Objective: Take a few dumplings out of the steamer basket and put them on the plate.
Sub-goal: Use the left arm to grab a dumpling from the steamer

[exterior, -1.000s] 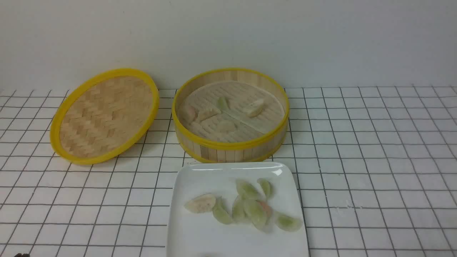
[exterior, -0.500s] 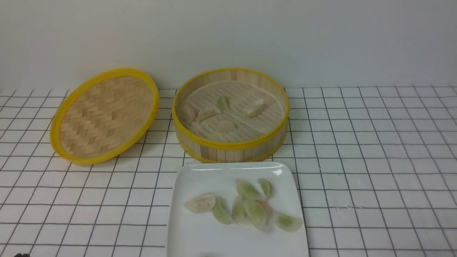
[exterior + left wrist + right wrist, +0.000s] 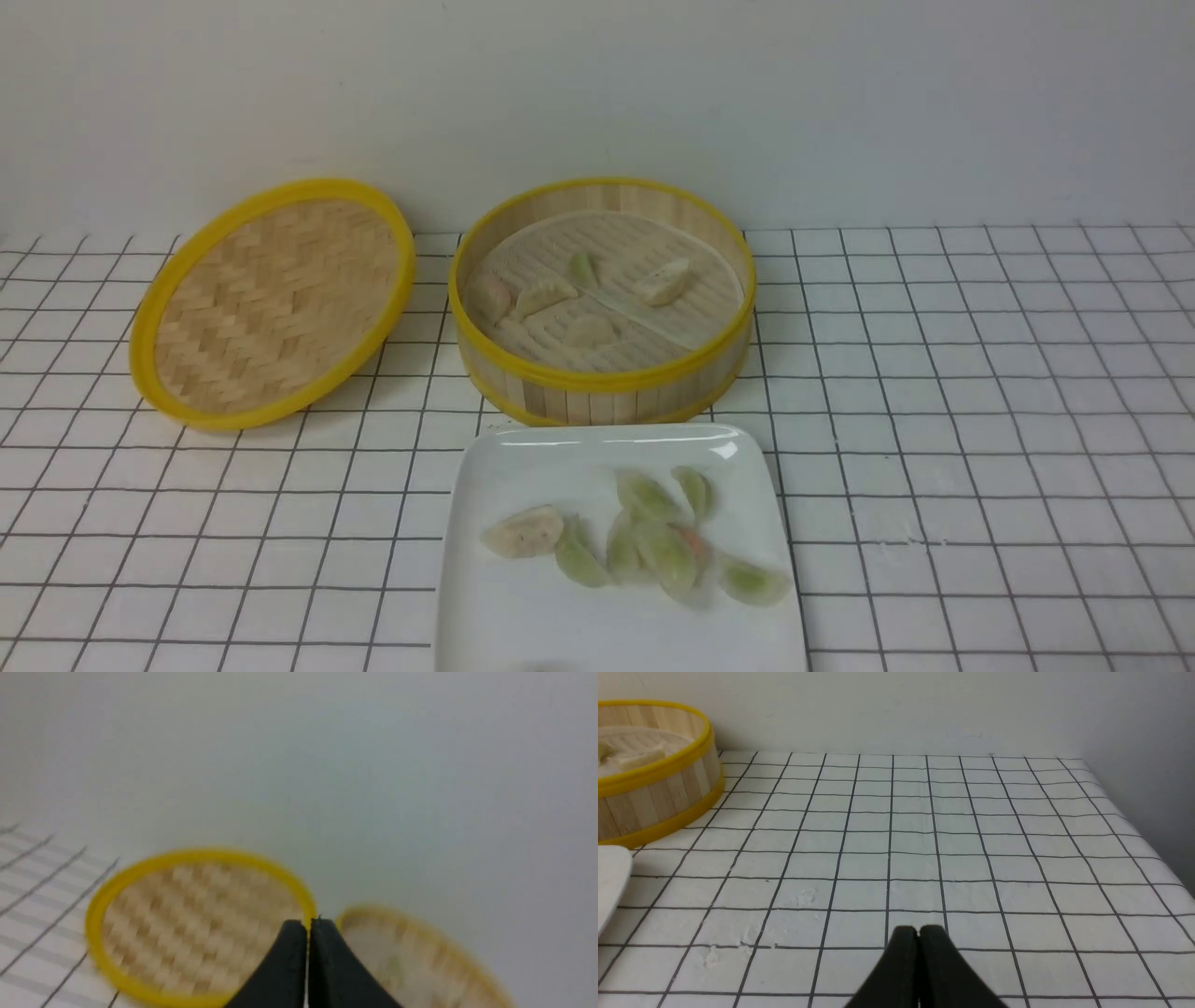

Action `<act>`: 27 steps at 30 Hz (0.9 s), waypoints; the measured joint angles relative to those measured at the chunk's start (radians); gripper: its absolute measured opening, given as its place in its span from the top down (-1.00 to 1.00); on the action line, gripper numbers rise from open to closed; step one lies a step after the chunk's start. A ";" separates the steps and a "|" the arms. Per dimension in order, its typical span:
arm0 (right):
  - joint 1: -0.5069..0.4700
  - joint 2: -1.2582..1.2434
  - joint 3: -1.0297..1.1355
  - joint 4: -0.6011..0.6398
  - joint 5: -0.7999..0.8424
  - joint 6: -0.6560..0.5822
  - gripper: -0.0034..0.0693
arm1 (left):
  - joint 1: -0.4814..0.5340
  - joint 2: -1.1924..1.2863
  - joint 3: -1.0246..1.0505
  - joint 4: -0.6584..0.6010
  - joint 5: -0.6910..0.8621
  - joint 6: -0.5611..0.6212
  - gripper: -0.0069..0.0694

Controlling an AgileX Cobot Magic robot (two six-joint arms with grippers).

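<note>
3 pale cream dumplings (image 3: 546, 297) lie in the steamer basket (image 3: 602, 378), 1 on the plate (image 3: 523, 457) just before it — open grid cloth (image 3: 980, 420) rightward. Both pinched together, empty — left gripper (image 3: 307, 931), right gripper (image 3: 918, 935).

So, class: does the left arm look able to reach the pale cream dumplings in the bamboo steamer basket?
Probably yes. The round bamboo steamer basket stands open, its flat woven lid beside it, nothing covering the pale cream dumplings. The left tool is shut, so it must open first.
</note>
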 joint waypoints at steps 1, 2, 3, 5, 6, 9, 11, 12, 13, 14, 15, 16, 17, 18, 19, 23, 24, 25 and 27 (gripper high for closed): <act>0.000 0.000 0.000 0.000 0.000 0.000 0.93 | 0.000 0.000 0.000 -0.036 -0.075 -0.015 0.83; 0.000 0.000 0.000 0.000 0.000 0.000 0.93 | 0.000 0.000 0.000 -0.059 -0.129 -0.025 0.83; 0.000 0.000 0.000 0.000 0.000 0.001 0.93 | 0.000 0.000 0.000 -0.096 -0.236 -0.045 0.83; 0.000 0.000 0.000 0.000 0.000 0.001 0.93 | 0.000 0.000 -0.014 -0.119 -0.295 -0.065 0.83; 0.000 0.000 0.000 0.000 0.000 0.001 0.93 | 0.000 0.000 -0.036 -0.122 -0.292 -0.073 0.83; 0.000 0.000 0.000 0.000 0.000 0.001 0.93 | 0.000 0.013 -0.152 -0.103 -0.199 -0.081 0.83; 0.000 0.000 0.000 0.000 0.000 0.001 0.93 | 0.000 0.064 -0.263 -0.071 -0.089 -0.075 0.83; 0.000 0.000 0.000 0.000 0.000 0.001 0.93 | 0.000 0.083 -0.290 -0.065 -0.057 -0.070 0.83; 0.000 0.000 0.000 0.000 0.000 0.001 0.93 | 0.000 0.178 -0.414 -0.032 0.090 -0.044 0.83; 0.000 0.000 0.000 0.000 0.000 0.001 0.93 | 0.000 0.252 -0.499 -0.012 0.205 -0.020 0.83; 0.000 0.000 0.000 0.000 0.000 0.001 0.93 | 0.000 0.302 -0.553 0.008 0.282 -0.003 0.83; 0.000 0.000 0.000 0.000 0.000 0.001 0.93 | 0.000 0.425 -0.678 0.031 0.478 0.037 0.83; 0.000 0.000 0.000 0.005 -0.004 0.001 0.93 | 0.000 0.500 -0.749 0.041 0.597 0.061 0.83; 0.000 0.000 0.001 0.013 -0.012 0.005 0.93 | 0.000 0.577 -0.815 0.046 0.685 0.071 0.83; 0.000 0.000 0.005 0.046 -0.038 0.017 0.93 | 0.000 0.693 -0.907 0.050 0.881 0.103 0.83; 0.000 0.000 0.009 0.234 -0.211 0.127 0.93 | 0.000 1.048 -1.112 0.068 1.254 0.206 0.83; 0.000 0.000 0.009 0.293 -0.257 0.154 0.93 | -0.002 1.133 -1.141 0.074 1.316 0.229 0.83; 0.000 0.000 0.009 0.326 -0.302 0.171 0.93 | -0.006 1.180 -1.155 0.079 1.352 0.243 0.83; 0.000 0.000 0.009 0.419 -0.389 0.206 0.93 | -0.029 1.301 -1.186 0.093 1.386 0.276 0.83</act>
